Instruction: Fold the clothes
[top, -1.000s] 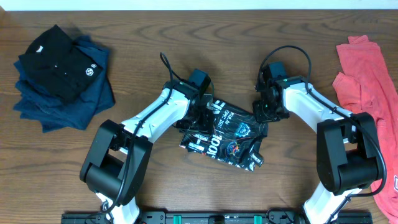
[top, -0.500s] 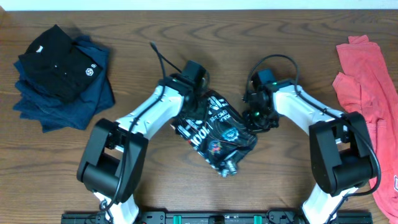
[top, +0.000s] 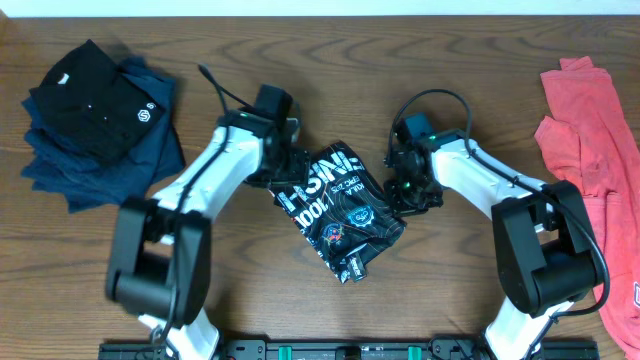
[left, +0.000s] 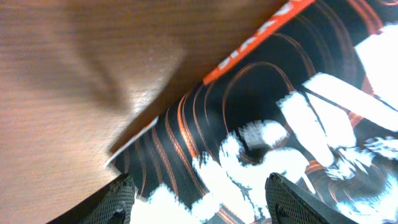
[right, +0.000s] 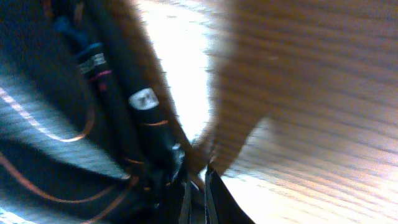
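Folded black jersey (top: 338, 208) pinched by right claw (right: 196, 186), left claw (left: 202, 200) wide

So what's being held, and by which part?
The right gripper seems to pinch the black printed jersey at its edge; the left gripper is open.

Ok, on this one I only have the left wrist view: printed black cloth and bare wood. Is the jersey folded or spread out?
Observer: From overhead the jersey is a compact folded bundle, lying askew in the middle of the view.
Operator: Where is the other gripper?
Observer: The right gripper sits at the bundle's right edge, jaws nearly together; blur hides whether cloth is pinched.
Operator: Anything else around?
Observer: A stack of dark clothes lies at the far left.
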